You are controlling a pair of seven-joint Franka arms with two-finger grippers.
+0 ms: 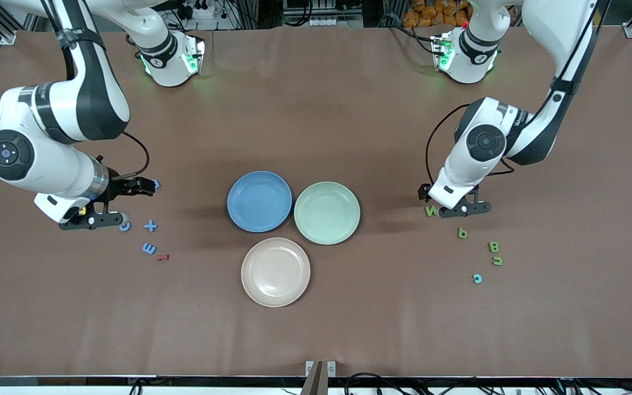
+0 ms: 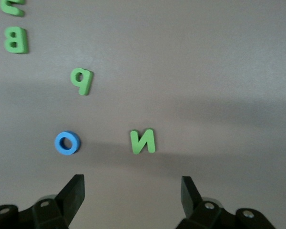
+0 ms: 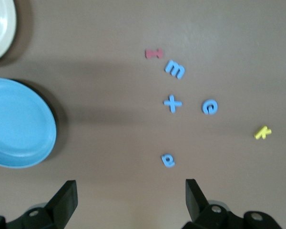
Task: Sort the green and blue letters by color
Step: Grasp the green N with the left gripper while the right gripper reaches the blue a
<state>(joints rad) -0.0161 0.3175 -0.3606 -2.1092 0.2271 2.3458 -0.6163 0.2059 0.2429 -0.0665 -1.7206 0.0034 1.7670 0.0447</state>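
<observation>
Your left end effector (image 2: 131, 193), fingers spread and empty, hovers over the green N (image 2: 142, 141) on the counter (image 1: 316, 109). Centre on it before descending, clear of the blue O (image 2: 67, 142). The right end effector (image 3: 131, 195), likewise spread, hangs over the blue letters (image 3: 172, 103).

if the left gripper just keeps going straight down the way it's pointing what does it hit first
Probably bare table. The left gripper hangs open, pointing down at the mat, with the green N just ahead of its fingertips and the blue ring beside one finger. Depth is unclear, so it might clip the N.
</observation>
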